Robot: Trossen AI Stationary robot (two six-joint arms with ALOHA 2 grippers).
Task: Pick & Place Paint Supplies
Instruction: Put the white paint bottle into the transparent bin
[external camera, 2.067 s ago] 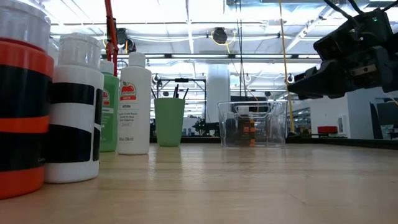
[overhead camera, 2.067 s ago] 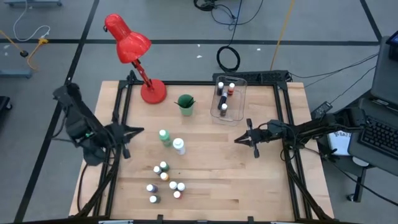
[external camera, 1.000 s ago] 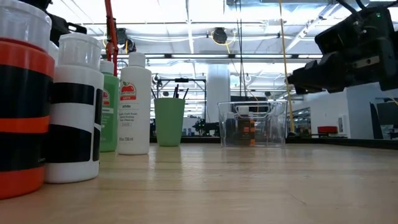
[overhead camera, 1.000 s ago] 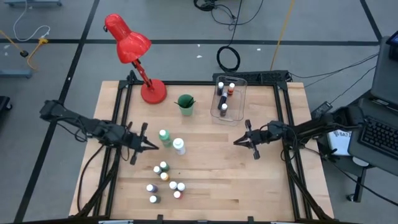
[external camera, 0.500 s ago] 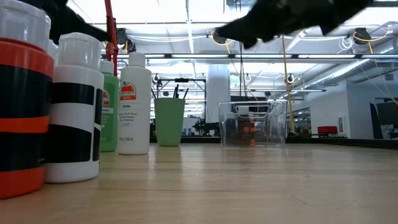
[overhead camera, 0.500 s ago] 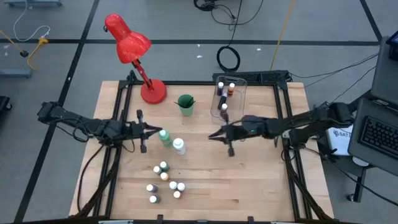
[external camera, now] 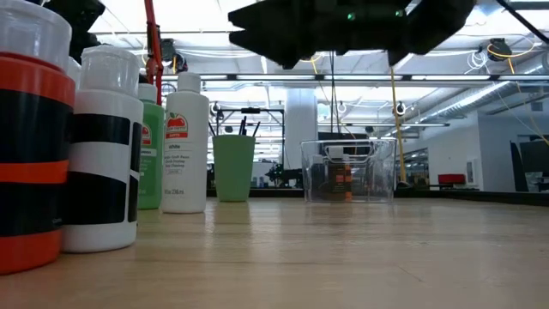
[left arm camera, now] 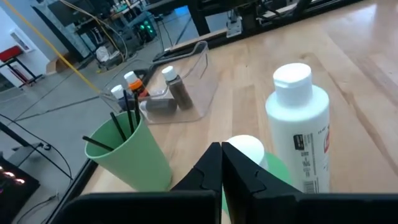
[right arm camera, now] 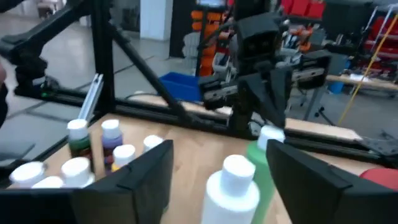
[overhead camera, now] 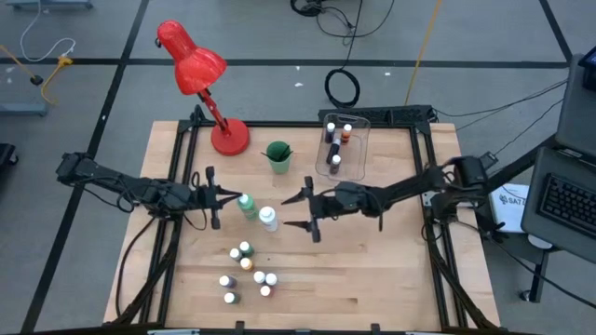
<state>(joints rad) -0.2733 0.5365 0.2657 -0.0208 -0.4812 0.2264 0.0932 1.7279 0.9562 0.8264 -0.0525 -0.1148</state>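
Two slender, matte black jointed arms are seen, each ended by a black two-finger left gripper [overhead camera: 226, 196] or right gripper [overhead camera: 296, 211]. Dark cables are run along the links. Flat, angular black fingers [right arm camera: 146, 174] are shown in the wrist views.

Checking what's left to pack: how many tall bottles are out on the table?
2. The green bottle stands mid-table, and the white bottle stands just beside it, toward the right arm. Neither is in the bin, and no other tall one seems hidden.
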